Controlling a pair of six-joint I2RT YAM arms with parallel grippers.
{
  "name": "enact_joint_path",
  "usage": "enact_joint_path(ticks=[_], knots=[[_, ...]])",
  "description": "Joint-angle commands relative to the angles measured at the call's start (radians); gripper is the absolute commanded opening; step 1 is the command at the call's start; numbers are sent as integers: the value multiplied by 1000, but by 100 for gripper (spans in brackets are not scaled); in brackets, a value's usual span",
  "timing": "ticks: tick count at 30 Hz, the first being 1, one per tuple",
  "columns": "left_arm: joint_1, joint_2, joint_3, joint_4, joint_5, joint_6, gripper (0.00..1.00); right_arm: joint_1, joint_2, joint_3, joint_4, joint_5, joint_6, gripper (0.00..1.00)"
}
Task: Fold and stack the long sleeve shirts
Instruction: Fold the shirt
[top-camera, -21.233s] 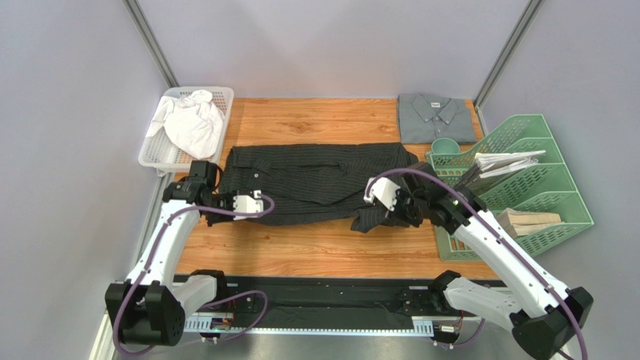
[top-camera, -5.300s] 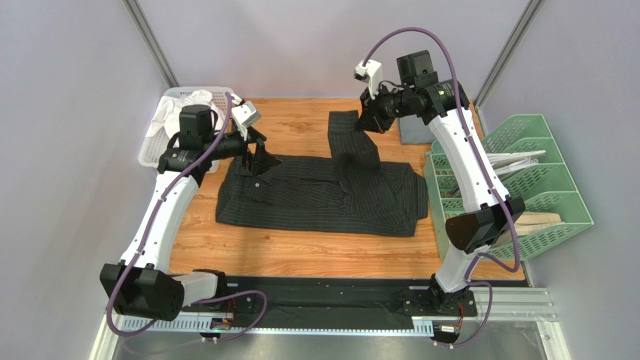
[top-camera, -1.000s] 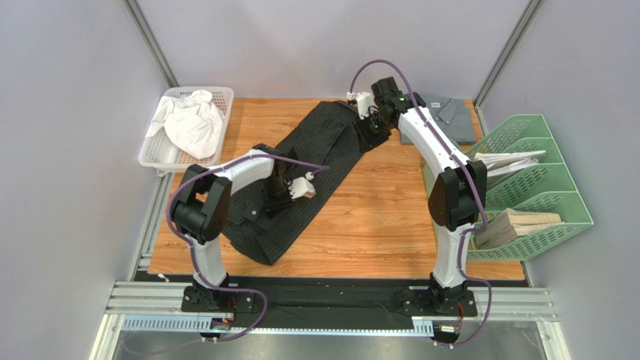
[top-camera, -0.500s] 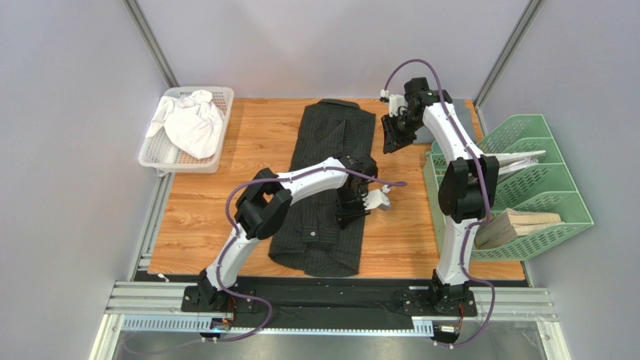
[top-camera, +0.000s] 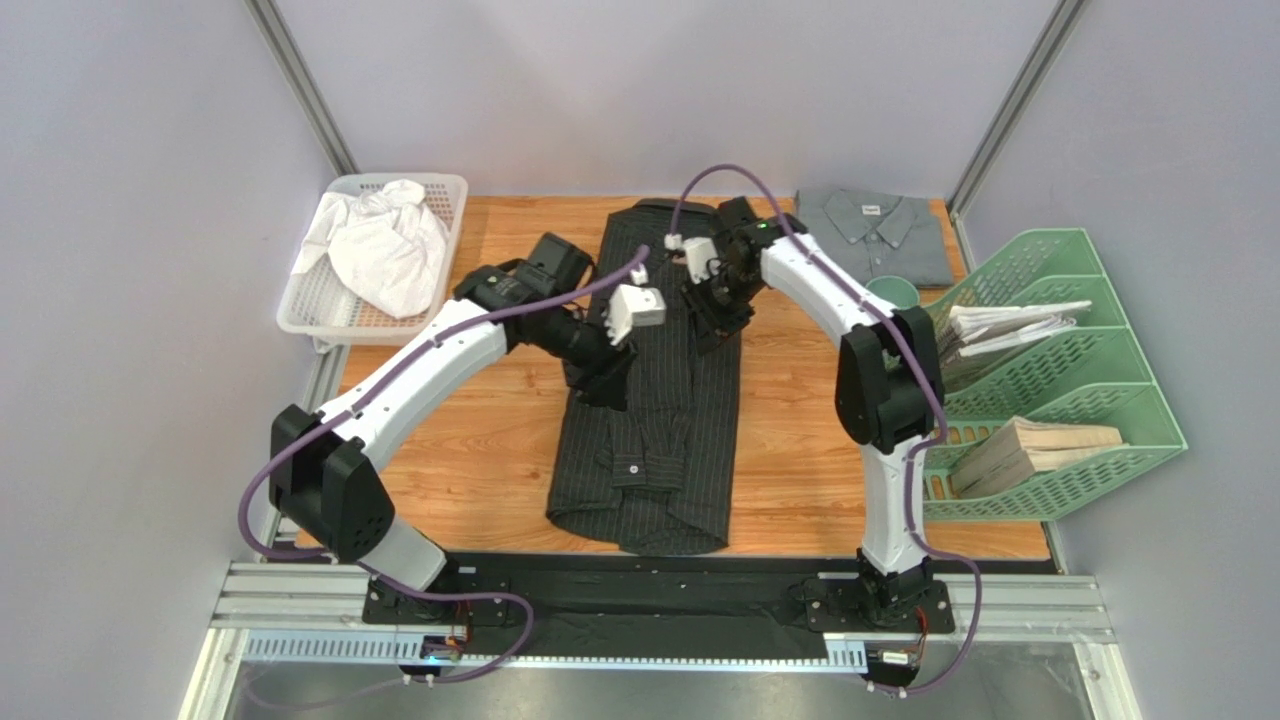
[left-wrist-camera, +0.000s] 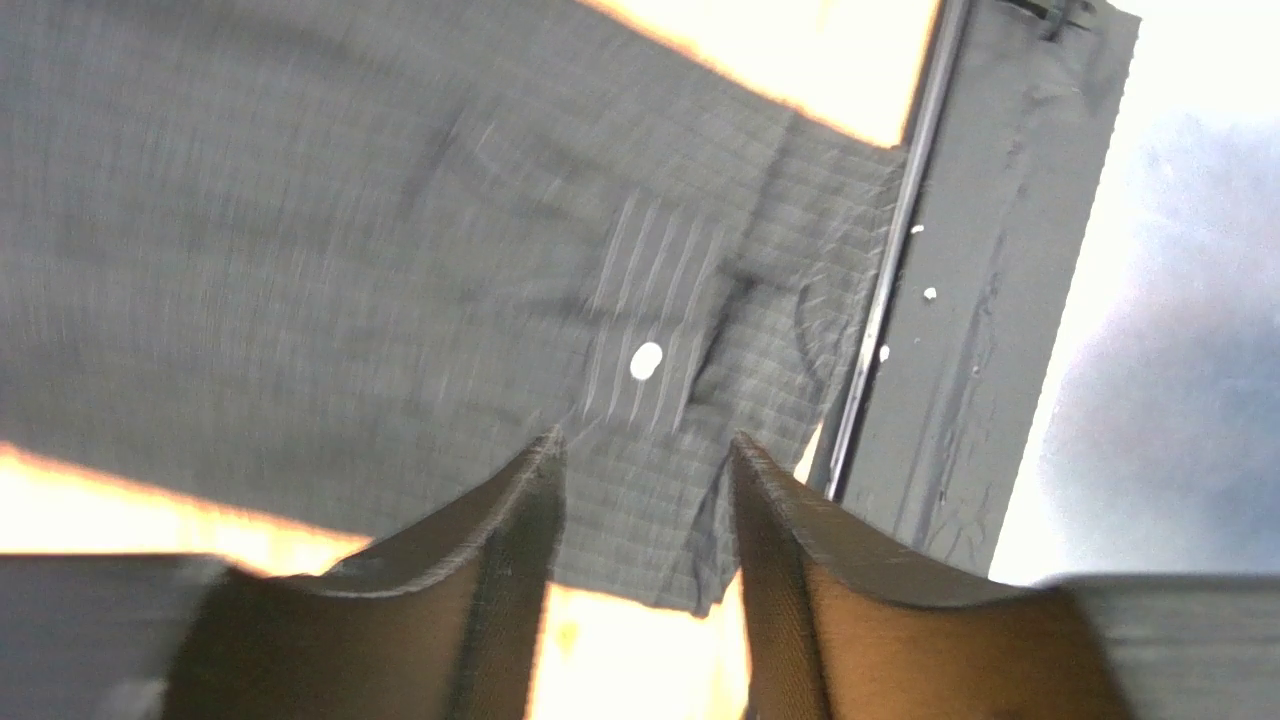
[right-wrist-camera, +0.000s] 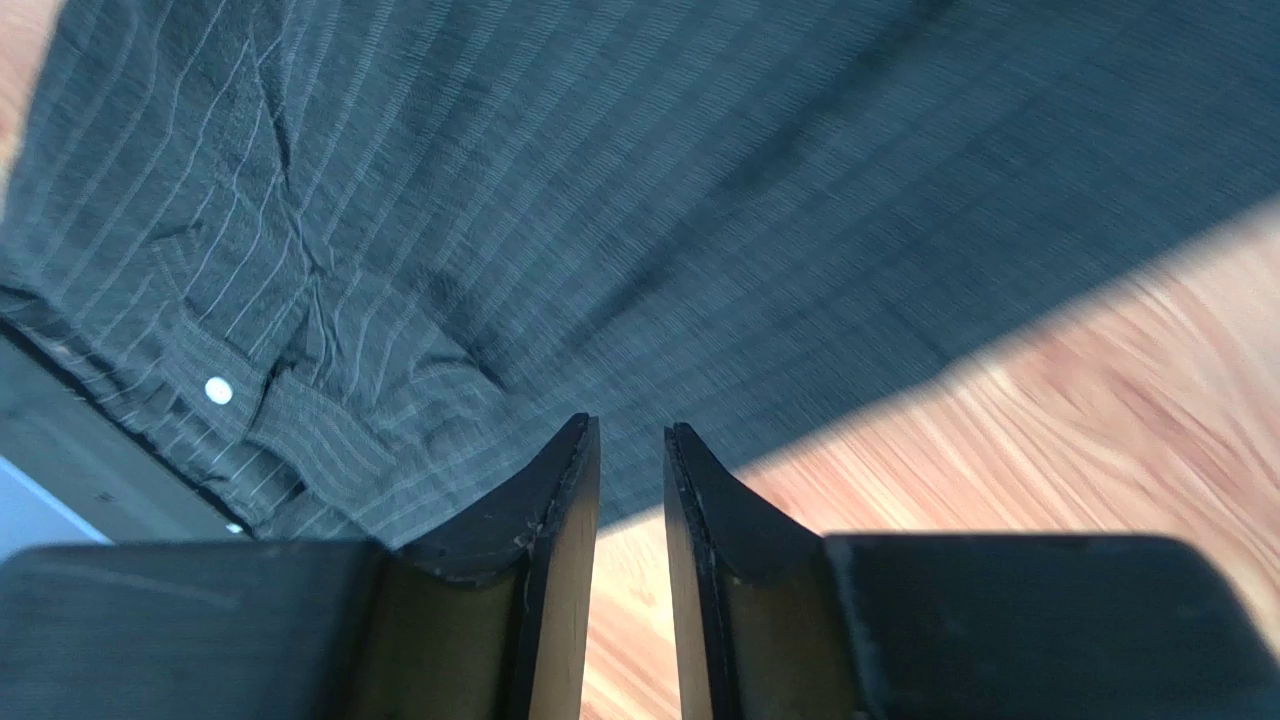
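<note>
The black pinstriped long sleeve shirt (top-camera: 661, 435) lies lengthwise down the table's middle, collar end toward the far edge. My left gripper (top-camera: 606, 378) hovers over its left edge, open and holding nothing. In the left wrist view the fingers (left-wrist-camera: 504, 555) stand apart above the buttoned cuff (left-wrist-camera: 646, 360). My right gripper (top-camera: 709, 318) hangs over the shirt's far half. Its jaws (right-wrist-camera: 631, 428) stand a narrow gap apart with nothing between them, above the shirt's edge (right-wrist-camera: 601, 180) and bare wood. The grey long sleeve shirt (top-camera: 872, 233) lies folded at the back right corner.
A white basket (top-camera: 436, 195) holding white cloth stands at the back left. A green file rack (top-camera: 1104, 413) with papers and a green cup (top-camera: 890, 290) line the right side. A black rail (top-camera: 646, 578) runs along the near edge.
The shirt went from diagonal to lengthwise a second ago. Since half a second ago my left gripper let go and swung to the shirt's left; my right gripper moved from the far right to above the shirt.
</note>
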Motion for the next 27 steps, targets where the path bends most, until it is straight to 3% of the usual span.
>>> enact_joint_path(ticks=[1,5,6,11,12,19,22,24,27], knots=[[122,-31,-122,10,104,-18,56,50,82,-4,76,98,22,26],[191,-132,-205,63,35,-9,64,41,151,22,86,190,-28,26],[197,-163,-225,65,32,-3,70,39,163,40,83,202,-37,26],[211,-221,-265,79,-1,7,76,13,275,169,46,254,-88,26],[211,-236,-271,82,-1,5,93,6,283,198,32,262,-100,27],[220,-325,-261,145,-33,-24,98,-4,185,180,9,250,-154,30],[219,-428,-264,215,-44,-3,99,-4,25,116,30,182,-188,39],[220,-505,-294,305,-38,0,99,-8,-136,67,87,118,-202,55],[217,-543,-334,372,120,83,99,-7,-318,-120,251,32,-214,71]])
